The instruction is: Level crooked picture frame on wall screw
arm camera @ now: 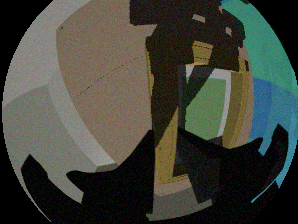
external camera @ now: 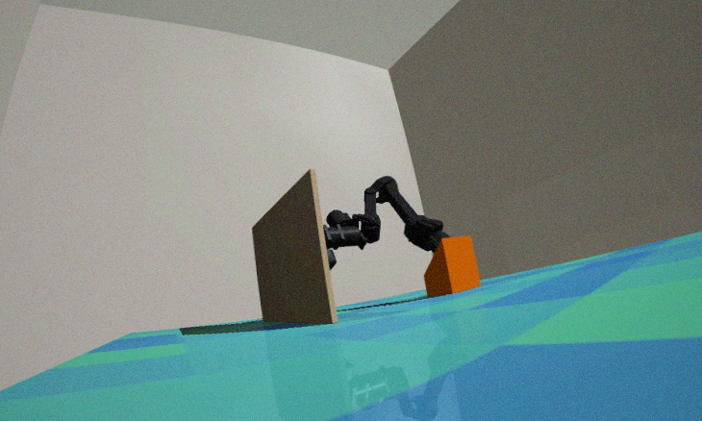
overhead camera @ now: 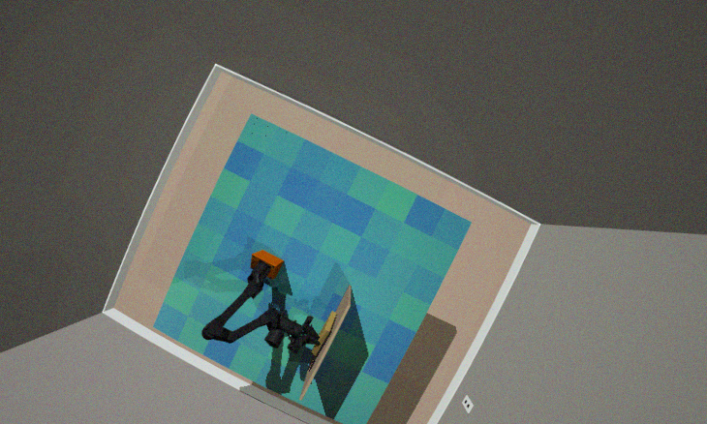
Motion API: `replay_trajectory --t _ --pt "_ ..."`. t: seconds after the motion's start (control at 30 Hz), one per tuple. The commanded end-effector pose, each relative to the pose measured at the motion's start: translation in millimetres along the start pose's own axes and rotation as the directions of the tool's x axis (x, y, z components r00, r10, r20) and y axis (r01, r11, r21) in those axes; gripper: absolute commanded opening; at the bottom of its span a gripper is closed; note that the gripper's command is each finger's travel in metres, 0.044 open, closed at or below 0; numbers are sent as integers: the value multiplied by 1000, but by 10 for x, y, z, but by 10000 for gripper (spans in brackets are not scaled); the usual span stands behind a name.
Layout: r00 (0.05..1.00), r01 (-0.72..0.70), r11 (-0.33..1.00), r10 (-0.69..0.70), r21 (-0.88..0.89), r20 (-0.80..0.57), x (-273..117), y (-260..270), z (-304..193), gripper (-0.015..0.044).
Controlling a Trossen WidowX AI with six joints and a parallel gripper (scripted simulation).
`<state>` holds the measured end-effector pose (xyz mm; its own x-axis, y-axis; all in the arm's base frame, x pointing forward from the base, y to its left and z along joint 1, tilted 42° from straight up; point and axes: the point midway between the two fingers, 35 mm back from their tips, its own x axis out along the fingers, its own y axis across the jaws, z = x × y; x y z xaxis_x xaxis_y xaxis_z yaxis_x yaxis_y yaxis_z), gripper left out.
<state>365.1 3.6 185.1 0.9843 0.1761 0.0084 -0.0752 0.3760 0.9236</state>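
The picture frame [overhead camera: 330,321] [arm camera: 239,105] has a gold border, a pale mat and a green picture. It hangs against the front of the upright tan panel [overhead camera: 347,299] [external camera: 290,256] [arm camera: 100,80]. My gripper [overhead camera: 317,340] [arm camera: 164,132] is shut on one side bar of the frame, with one black fingertip on each side of the bar in the wrist view. The screw and the notched strip are hidden. The fingers and the frame are hidden behind the panel in the exterior view. I cannot tell the frame's exact tilt from these views.
The arm reaches from an orange base block [overhead camera: 266,258] [external camera: 461,263] to the panel. The panel stands on a blue-green patchwork floor [overhead camera: 314,195] [external camera: 631,309]. Dark arm parts and their shadow cover the upper part of the frame in the wrist view.
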Motion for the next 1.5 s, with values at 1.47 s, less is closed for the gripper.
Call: replay_trajectory --t 1.47 --pt "1000 -4 1000 4 3 1 0 133 1 0"
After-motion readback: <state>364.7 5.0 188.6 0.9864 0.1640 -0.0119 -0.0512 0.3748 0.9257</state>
